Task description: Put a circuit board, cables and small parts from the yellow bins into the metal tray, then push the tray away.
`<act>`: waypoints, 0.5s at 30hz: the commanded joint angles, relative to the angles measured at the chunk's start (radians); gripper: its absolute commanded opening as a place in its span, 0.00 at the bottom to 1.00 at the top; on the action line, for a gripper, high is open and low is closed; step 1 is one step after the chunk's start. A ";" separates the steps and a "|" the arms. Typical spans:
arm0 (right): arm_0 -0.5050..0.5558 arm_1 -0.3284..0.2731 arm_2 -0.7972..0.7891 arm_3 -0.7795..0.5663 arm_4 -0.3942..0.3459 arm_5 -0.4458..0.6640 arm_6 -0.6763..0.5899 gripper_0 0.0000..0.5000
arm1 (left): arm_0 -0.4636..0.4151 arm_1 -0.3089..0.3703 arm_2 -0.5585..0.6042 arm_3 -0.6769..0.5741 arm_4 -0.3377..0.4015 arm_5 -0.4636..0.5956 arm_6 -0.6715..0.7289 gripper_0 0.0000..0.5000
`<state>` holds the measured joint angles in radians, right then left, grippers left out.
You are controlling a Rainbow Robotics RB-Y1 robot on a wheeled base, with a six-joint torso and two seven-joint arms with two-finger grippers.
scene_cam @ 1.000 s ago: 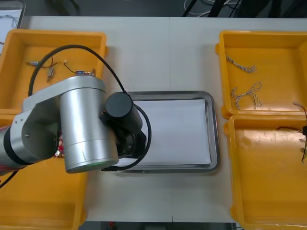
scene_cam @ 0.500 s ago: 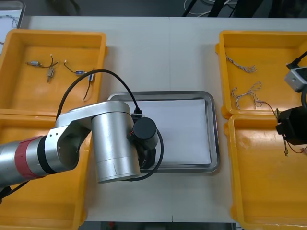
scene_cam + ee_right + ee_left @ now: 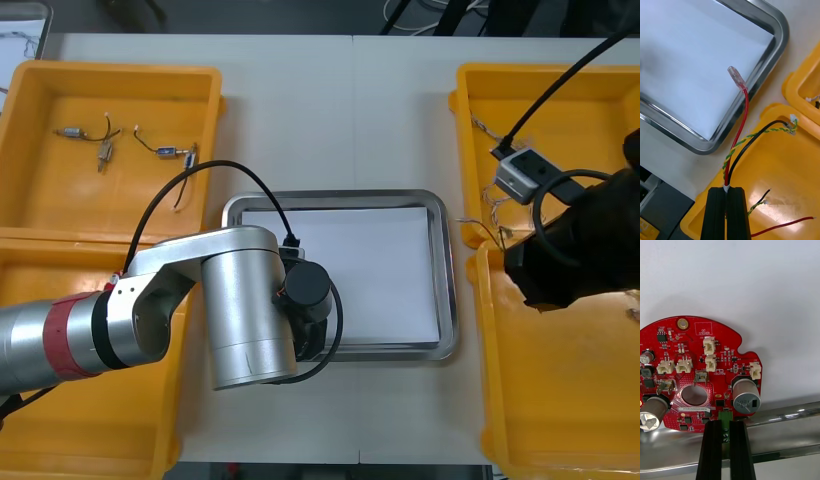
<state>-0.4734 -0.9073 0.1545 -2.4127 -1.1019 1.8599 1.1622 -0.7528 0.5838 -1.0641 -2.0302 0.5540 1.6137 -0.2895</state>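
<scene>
Over the near left corner of the metal tray (image 3: 786,414), the left gripper (image 3: 725,424) pinches a round red circuit board (image 3: 696,363) by the green block on its edge, its fingers closed to that narrow width. The board hangs flat-faced above the tray's white inside, just past the shiny rim; whether it touches the floor cannot be told. On the other side, the right gripper (image 3: 728,192) hovers above the corner of the near right bin (image 3: 786,168) that lies next to the tray, fingers nearly together on a bundle of cables (image 3: 730,159): one red with a clear tip, one black, one twisted yellow and green. The red tip reaches over the tray's rim, while the other ends lie back over the bin. The step in hand looks like loading: the board is about ready to be set down and the cables are partway across. Next, the left arm likely needs to lower and open, then clear off; the right should carry the cables fully past the rim, so no end drapes outside when released.
</scene>
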 commanded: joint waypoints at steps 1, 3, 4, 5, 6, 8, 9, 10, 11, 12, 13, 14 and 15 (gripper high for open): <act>-0.111 -0.039 0.140 -0.025 0.034 -0.033 0.040 0.00 | -0.040 -0.021 -0.022 -0.008 -0.005 -0.011 0.098 0.12; -0.143 -0.039 0.183 -0.025 0.036 -0.050 0.045 0.00 | -0.039 -0.019 -0.022 -0.008 -0.008 -0.011 0.102 0.37; -0.152 -0.038 0.195 -0.026 0.037 -0.056 0.047 0.00 | -0.039 -0.019 -0.022 -0.008 -0.008 -0.011 0.102 0.45; -0.160 -0.038 0.204 -0.026 0.036 -0.059 0.050 0.00 | -0.040 -0.019 -0.024 -0.008 -0.008 -0.011 0.104 0.53; -0.180 -0.038 0.224 -0.026 0.034 -0.068 0.053 0.00 | -0.040 -0.018 -0.022 -0.008 -0.008 -0.011 0.105 0.80; -0.214 -0.038 0.263 -0.026 0.033 -0.081 0.057 0.00 | -0.040 -0.018 -0.024 -0.008 -0.008 -0.011 0.107 1.00; -0.226 -0.039 0.278 -0.026 0.031 -0.085 0.060 0.00 | -0.040 -0.016 -0.022 -0.008 -0.008 -0.011 0.107 1.00; -0.240 -0.038 0.296 -0.026 0.033 -0.093 0.063 0.00 | -0.040 -0.016 -0.024 -0.008 -0.009 -0.011 0.109 1.00; -0.248 -0.038 0.309 -0.026 0.033 -0.099 0.067 0.00 | -0.040 -0.016 -0.022 -0.008 -0.011 -0.011 0.109 1.00; -0.255 -0.038 0.319 -0.026 0.033 -0.107 0.068 0.00 | -0.040 -0.018 -0.024 -0.008 -0.011 -0.011 0.109 1.00; -0.261 -0.038 0.330 -0.026 0.034 -0.116 0.073 0.00 | -0.040 -0.016 -0.022 -0.010 -0.011 -0.011 0.109 1.00; -0.268 -0.039 0.341 -0.026 0.036 -0.123 0.076 0.00 | -0.040 -0.016 -0.020 -0.010 -0.011 -0.011 0.109 1.00; -0.272 -0.038 0.352 -0.026 0.037 -0.134 0.080 0.00 | -0.040 -0.016 -0.016 -0.013 -0.011 -0.011 0.109 1.00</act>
<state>-0.6968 -0.9118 0.4677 -2.4128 -1.0733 1.7524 1.1887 -0.7535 0.5838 -1.0645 -2.0301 0.5533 1.6134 -0.2350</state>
